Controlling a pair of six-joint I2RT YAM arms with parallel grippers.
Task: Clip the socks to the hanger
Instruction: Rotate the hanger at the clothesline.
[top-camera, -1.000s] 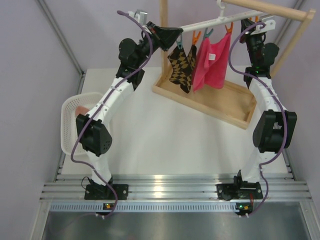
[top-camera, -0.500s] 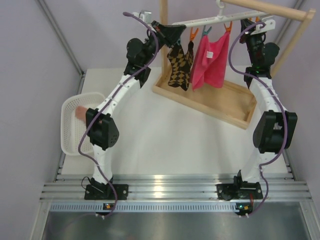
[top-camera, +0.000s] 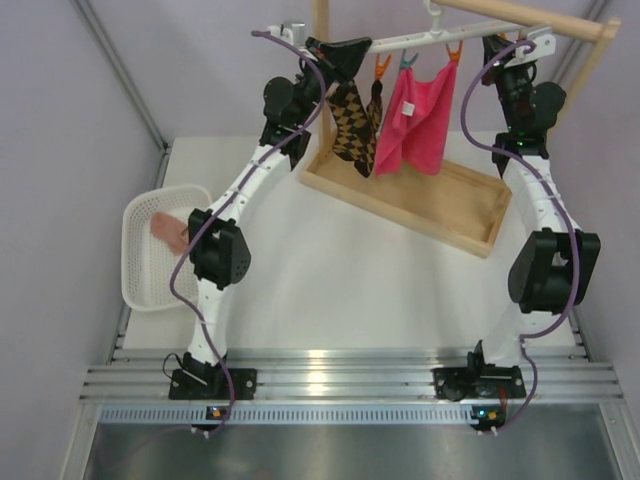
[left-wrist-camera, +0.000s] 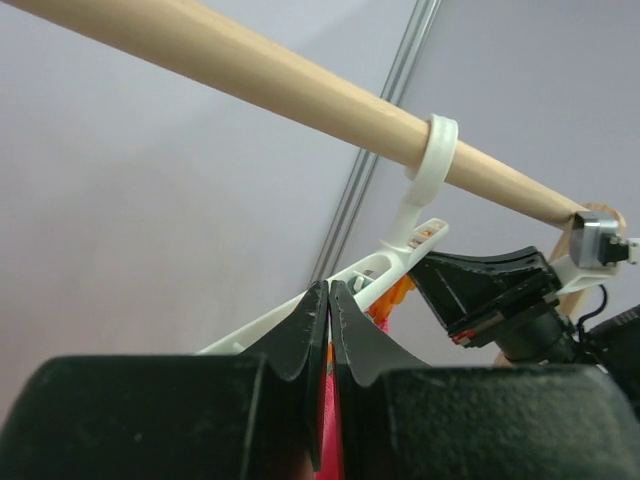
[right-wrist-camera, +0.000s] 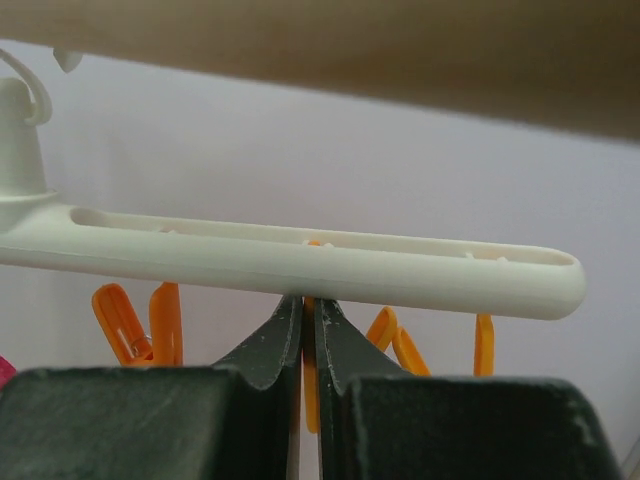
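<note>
The white hanger hangs by its hook from the wooden rod. The diamond-check socks hang from its left part. My left gripper is at the bar's left end, just above the socks. In the left wrist view its jaws are shut against the bar, with a sliver of pink between them. My right gripper is at the bar's right end. In the right wrist view it is shut on an orange clip just under the bar.
A bright pink cloth hangs clipped right of the socks. The wooden rack has a rod on top and a tray base below. A white basket at the left holds a peach sock.
My left arm has moved toward the back with the hanger's left end. The socks and pink cloth have shifted slightly left, and the bar sits more level. The right gripper has risen slightly.
</note>
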